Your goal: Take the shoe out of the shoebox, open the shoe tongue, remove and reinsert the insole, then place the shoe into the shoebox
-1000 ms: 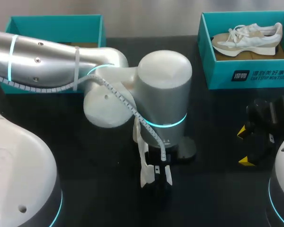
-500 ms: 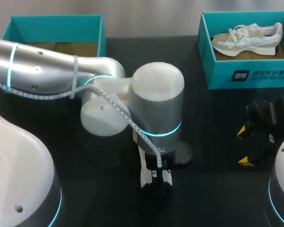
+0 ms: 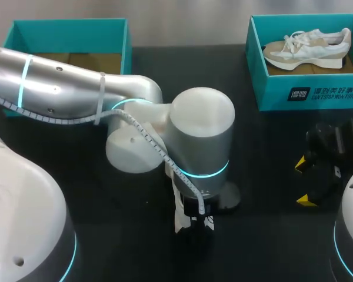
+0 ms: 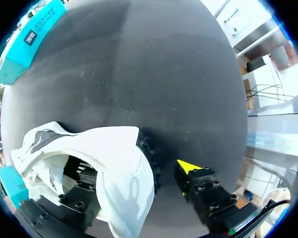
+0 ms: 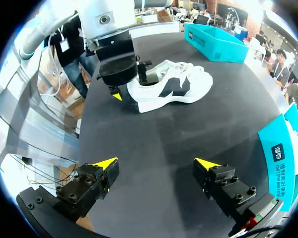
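A white shoe (image 3: 179,212) lies on the black table (image 3: 76,176) near the front, mostly hidden under my left arm. My left gripper (image 3: 194,222) stands over its heel end. In the left wrist view one finger sits inside the shoe (image 4: 94,158). The other yellow-tipped finger (image 4: 189,167) stands outside, a small gap from the heel, so the left gripper (image 4: 134,171) is open. The right wrist view shows the same straddle on the shoe (image 5: 174,87). My right gripper (image 5: 156,163) hangs open and empty at the right (image 3: 309,183). A second white shoe (image 3: 309,48) lies in the teal shoebox (image 3: 306,94).
Another teal box (image 3: 67,35) stands at the back left, partly behind my left arm. The shoebox at the back right is a hand's width beyond my right gripper. Bare black table lies between the two grippers.
My left wrist moved slightly down toward the shoe, and its fingers have drawn closer together. The right arm and the boxed shoe have not moved.
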Robot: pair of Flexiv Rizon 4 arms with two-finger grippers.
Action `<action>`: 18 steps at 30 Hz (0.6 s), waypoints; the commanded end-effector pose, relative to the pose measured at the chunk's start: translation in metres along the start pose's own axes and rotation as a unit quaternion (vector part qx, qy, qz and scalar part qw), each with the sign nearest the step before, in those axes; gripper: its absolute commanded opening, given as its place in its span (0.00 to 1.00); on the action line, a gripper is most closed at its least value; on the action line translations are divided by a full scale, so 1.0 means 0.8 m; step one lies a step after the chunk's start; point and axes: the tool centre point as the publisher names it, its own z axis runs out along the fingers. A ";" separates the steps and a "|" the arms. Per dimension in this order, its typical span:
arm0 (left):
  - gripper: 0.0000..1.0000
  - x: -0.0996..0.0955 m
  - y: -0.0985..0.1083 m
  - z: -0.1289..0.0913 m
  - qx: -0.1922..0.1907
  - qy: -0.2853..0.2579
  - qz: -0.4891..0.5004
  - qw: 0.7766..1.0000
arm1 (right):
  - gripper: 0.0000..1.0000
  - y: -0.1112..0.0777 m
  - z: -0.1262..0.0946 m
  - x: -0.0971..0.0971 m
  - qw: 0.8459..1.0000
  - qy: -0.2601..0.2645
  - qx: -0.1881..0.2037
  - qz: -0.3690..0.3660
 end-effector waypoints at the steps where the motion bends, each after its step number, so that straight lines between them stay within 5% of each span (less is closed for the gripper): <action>1: 0.47 0.001 -0.009 0.007 -0.011 -0.004 -0.004 1.000 | 1.00 0.000 0.001 0.001 1.000 -0.001 0.002 0.000; 7: 0.28 0.000 -0.009 0.009 -0.018 -0.006 -0.013 1.000 | 1.00 0.000 0.001 0.001 1.000 -0.001 0.002 0.000; 9: 0.02 -0.002 -0.008 0.009 -0.019 -0.005 -0.016 1.000 | 1.00 0.000 0.001 0.001 1.000 -0.001 0.002 0.000; 18: 0.00 -0.004 -0.009 0.002 -0.018 0.008 -0.031 0.999 | 1.00 0.000 0.001 0.001 1.000 -0.001 0.002 0.000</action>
